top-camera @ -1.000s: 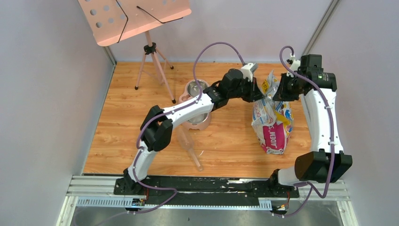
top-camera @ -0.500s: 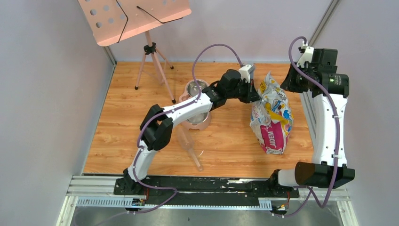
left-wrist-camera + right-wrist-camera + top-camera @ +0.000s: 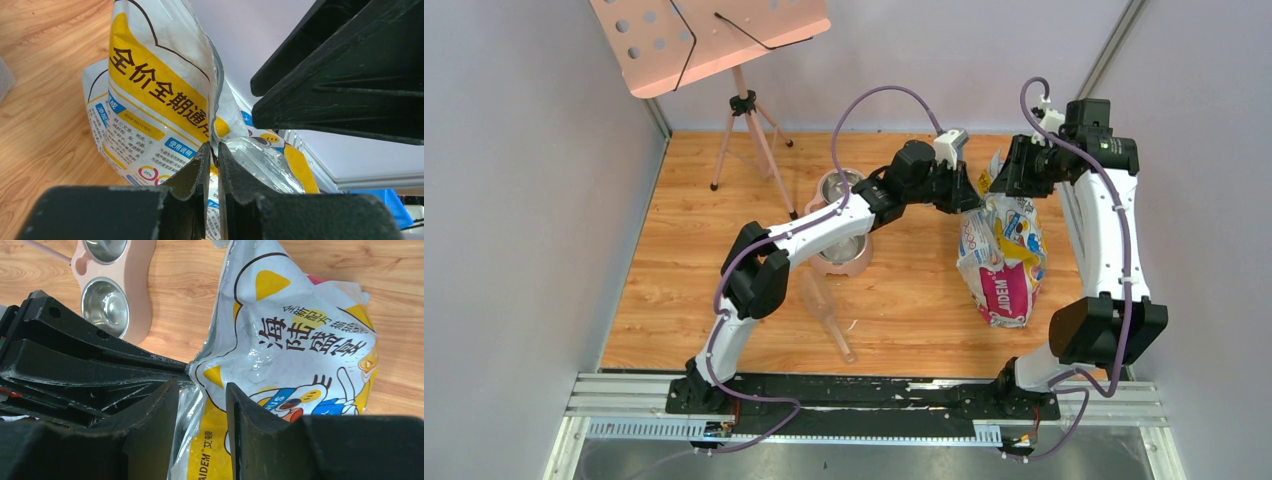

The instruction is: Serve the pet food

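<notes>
At the far right of the wooden table (image 3: 904, 300), the left gripper (image 3: 212, 165) pinches the printed bag (image 3: 1002, 250) at its top edge, the right gripper (image 3: 202, 410) stands narrowly parted beside it, the pet food is hidden, and the pink double bowl (image 3: 140, 295) sits near on the left.

We see a printed bag (image 3: 1004, 262) on the wooden table (image 3: 684, 260). Left of it stands a pink two-bowl feeder (image 3: 852, 264).

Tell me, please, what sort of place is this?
Most likely a robot test booth, not a home. Plain grey walls box in a wooden table, two robot arms are bolted to a metal rail at its near edge, and a food bag and pink double bowl look like staged props.
</notes>
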You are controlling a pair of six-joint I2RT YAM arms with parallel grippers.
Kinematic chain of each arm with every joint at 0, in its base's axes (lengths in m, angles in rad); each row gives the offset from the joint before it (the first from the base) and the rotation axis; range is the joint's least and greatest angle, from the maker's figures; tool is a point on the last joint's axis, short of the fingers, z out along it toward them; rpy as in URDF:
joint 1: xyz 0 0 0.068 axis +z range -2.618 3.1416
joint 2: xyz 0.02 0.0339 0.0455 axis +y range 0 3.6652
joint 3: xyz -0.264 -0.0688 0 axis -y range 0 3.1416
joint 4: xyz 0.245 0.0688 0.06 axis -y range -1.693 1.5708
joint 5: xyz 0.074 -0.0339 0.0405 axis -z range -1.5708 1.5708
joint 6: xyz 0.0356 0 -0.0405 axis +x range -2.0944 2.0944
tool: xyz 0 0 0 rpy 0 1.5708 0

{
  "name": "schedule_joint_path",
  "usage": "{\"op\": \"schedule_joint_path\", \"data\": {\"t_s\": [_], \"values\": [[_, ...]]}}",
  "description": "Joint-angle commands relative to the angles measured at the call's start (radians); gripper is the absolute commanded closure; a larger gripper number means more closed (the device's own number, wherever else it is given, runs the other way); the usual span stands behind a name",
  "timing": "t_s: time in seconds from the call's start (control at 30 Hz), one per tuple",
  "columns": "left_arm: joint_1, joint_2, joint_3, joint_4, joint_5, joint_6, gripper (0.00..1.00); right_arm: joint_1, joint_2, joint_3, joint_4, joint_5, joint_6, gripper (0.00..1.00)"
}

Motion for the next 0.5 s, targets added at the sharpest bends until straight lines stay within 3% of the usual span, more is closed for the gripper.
{"op": "schedule_joint_path", "data": {"t_s": [0.0,0.23,0.47], "values": [[-0.005,0.016,0.007,-0.005,0.019,0.017,0.83,0.011,-0.003,-0.008,-0.008,-0.067,-0.010,0.60],[0.004,0.019,0.007,-0.004,0.017,0.010,0.86,0.028,-0.013,-0.080,-0.026,-0.044,-0.042,0.60],[0.006,0.019,0.005,-0.011,0.018,0.010,0.86,0.028,-0.017,-0.109,-0.032,-0.036,-0.033,0.72]]}}
